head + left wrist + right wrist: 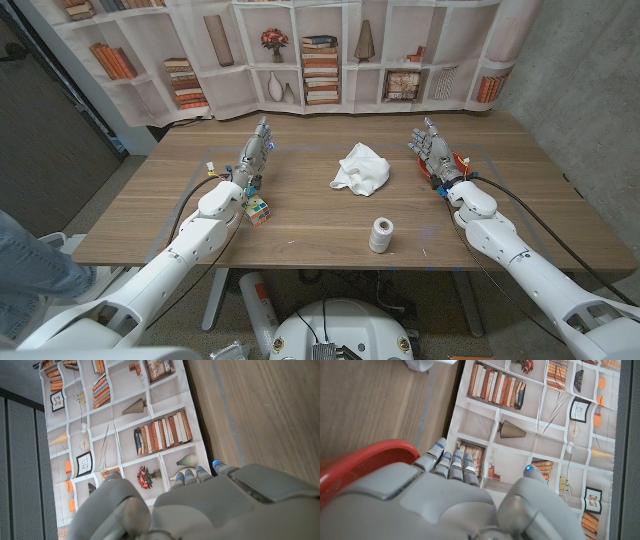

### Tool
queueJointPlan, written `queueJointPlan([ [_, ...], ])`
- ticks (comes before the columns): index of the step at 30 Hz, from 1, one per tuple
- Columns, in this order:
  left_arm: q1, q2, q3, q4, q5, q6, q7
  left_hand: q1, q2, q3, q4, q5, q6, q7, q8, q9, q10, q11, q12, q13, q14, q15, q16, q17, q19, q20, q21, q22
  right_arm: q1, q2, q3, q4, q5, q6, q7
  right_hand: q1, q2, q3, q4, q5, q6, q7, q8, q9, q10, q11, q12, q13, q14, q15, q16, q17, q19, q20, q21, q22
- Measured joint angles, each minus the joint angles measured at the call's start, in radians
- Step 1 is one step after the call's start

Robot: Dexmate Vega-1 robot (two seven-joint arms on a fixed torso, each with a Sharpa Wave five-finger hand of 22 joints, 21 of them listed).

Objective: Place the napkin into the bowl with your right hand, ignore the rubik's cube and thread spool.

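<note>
- Looking down from the head view, you are seeing the white napkin lying crumpled on the wooden surface between both hands; the right hand is standing apart from it, fingers straight and close together, holding nothing, beside the red bowl.
- The left hand is standing likewise, empty, with the rubik's cube by its forearm and the thread spool nearer you.
- In the left wrist view, the left hand's fingers are lying together, gripping nothing.
- In the right wrist view, the right hand's fingers are reaching side by side past the bowl.
</note>
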Motion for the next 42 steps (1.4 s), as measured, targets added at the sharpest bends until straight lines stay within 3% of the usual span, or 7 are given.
queueJointPlan([
  [42,-0.012,0.02,0.017,-0.042,0.028,0.056,0.027,0.009,0.009,-0.007,-0.007,0.008,0.006,0.006,0.008,0.0,-0.002,0.009,0.004,-0.009,0.0,0.0,0.004,0.0,0.0,0.0,0.004,0.0,0.001,-0.001,-0.013,-0.036,-0.05,0.085,0.021,0.042,0.024,0.012,-0.021,0.0,0.027,-0.016,0.008,0.0,0.041,-0.016,0.008,0.0,0.036,-0.014,0.006,0.0,0.029,-0.004,-0.006,0.005],
])
